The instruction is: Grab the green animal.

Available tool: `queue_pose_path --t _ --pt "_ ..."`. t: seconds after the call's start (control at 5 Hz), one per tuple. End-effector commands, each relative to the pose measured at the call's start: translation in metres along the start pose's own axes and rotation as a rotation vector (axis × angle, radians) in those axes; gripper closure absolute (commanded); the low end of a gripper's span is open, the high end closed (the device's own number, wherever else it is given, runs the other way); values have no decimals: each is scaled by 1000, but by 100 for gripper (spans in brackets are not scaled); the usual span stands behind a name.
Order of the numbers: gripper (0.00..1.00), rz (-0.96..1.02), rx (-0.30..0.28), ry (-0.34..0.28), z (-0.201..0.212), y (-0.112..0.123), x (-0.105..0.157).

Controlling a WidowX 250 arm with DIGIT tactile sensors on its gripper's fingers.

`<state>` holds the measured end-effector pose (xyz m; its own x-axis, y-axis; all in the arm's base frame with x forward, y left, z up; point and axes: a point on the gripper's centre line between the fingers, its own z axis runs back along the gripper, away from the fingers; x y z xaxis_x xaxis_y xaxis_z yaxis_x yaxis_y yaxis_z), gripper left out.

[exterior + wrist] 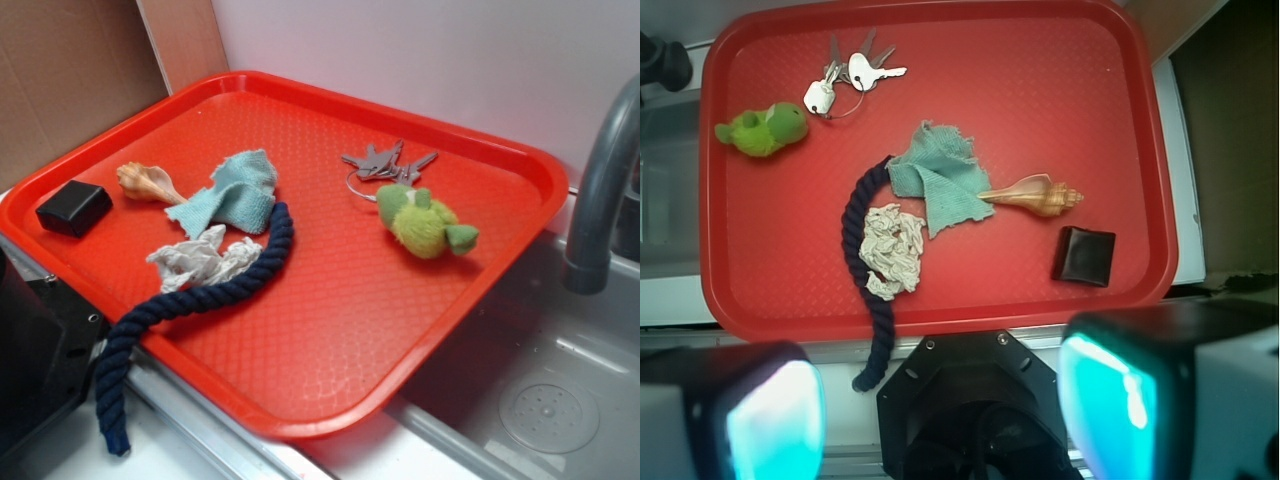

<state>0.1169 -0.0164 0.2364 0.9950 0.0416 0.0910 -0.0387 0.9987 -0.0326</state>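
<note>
Seen from the wrist view, the gripper [940,400] hangs high above the near edge of the red tray [1120,120], its two fingers [770,415] set far apart at the bottom corners of the frame, so the jaws stand wide with nothing between them; that height probably serves to survey the whole tray before a descent. Nearest lies the dark blue rope [862,255], whose tail spills over the tray's near rim, with a crumpled white rag [892,250] against it. Just beyond sit the pale teal cloth [938,178], overlapping the rope's upper end, a seashell [1035,195] and a small black box [1085,256]. Farthest are the bunch of keys [845,80] and, just beside them, the green animal [765,129], lying on its side near the far left corner, clear of the clutter. That open spot should leave room for the jaws to close around it, though the keys lie near its head.
</note>
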Motion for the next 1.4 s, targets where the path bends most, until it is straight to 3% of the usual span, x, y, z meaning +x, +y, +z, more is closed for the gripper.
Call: queue_pose_path --t 0.0,0.2,0.4,0.8,1.0,1.2 --pt "0 0 0 0 0 0 0" --pt "0 -259 82 0 -36 -31 46" --pt "0 -514 124 -5 -63 -59 83" --pt "0 -1010 83 -68 -102 -86 123" --pt "0 -1194 29 -111 -103 -88 128" --pt "0 -1194 29 -111 -103 -88 128"
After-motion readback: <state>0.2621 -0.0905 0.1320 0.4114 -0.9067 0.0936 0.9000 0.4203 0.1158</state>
